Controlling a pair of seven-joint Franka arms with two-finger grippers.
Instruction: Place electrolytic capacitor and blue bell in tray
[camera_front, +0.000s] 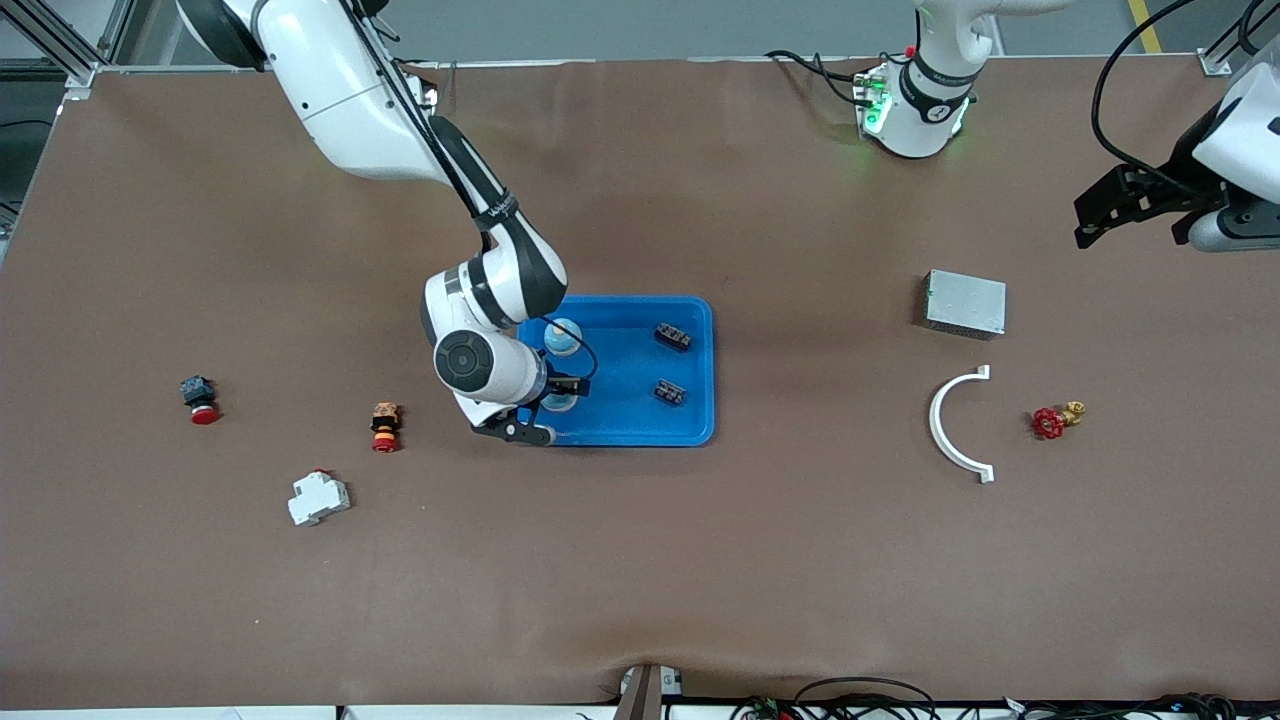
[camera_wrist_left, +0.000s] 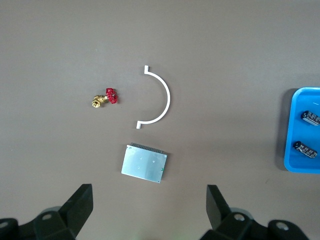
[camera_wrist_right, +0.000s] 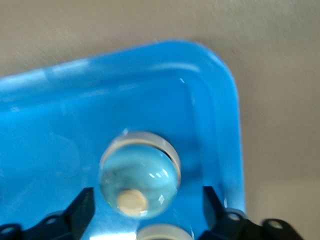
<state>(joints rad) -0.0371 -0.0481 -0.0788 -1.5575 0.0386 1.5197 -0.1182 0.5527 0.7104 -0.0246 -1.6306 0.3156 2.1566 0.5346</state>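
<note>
I am hovering my right gripper (camera_front: 548, 403), jaws spread, over the tray (camera_front: 690, 425) holding both blue bells (camera_front: 562, 337) and two capacitors (camera_front: 672, 336); my left gripper (camera_wrist_left: 150, 212) is waiting open; the task is looking done.

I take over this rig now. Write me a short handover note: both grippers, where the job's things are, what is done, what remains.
Right gripper: open, over the blue tray at its corner toward the right arm's end and nearest the front camera; its fingers stand apart on either side of a blue bell that rests in the tray.
Left gripper: open, empty, waiting above the table at the left arm's end, near the grey metal box.
In tray: two blue bells and two dark capacitors.
Done: the tray seems to hold every task part.
Left: lift the right arm away; check nothing else is needed.
</note>
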